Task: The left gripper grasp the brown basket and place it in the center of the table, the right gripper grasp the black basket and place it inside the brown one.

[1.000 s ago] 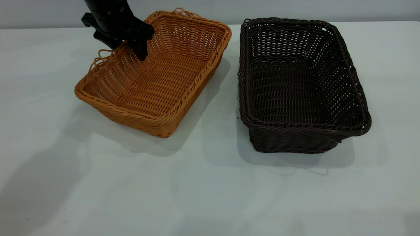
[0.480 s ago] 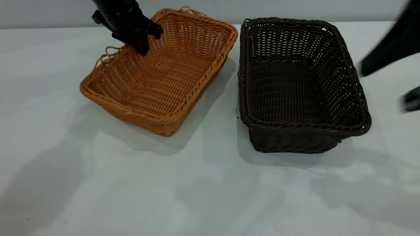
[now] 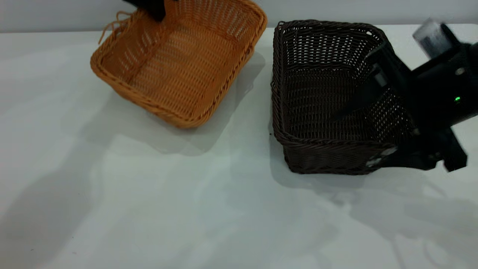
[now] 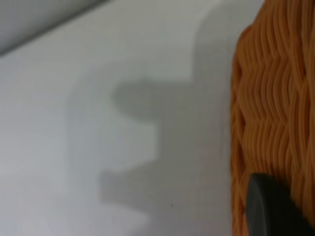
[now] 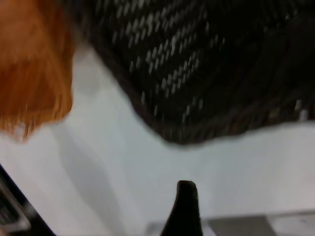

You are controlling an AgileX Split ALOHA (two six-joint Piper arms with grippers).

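Since a second ago your left gripper (image 3: 151,9), jaws clamped on the brown basket (image 3: 179,63) rim, has lifted it off the counter (image 3: 149,205); right gripper (image 3: 377,112), jaws spread, now nears the black basket (image 3: 328,93) wall—nesting pending.

Pale grey-white table (image 3: 157,209) carries the black basket (image 3: 328,108) flat at right; brown basket (image 3: 179,59) at back left, tilted (near corner looks down, contact unclear), shadows beneath both.
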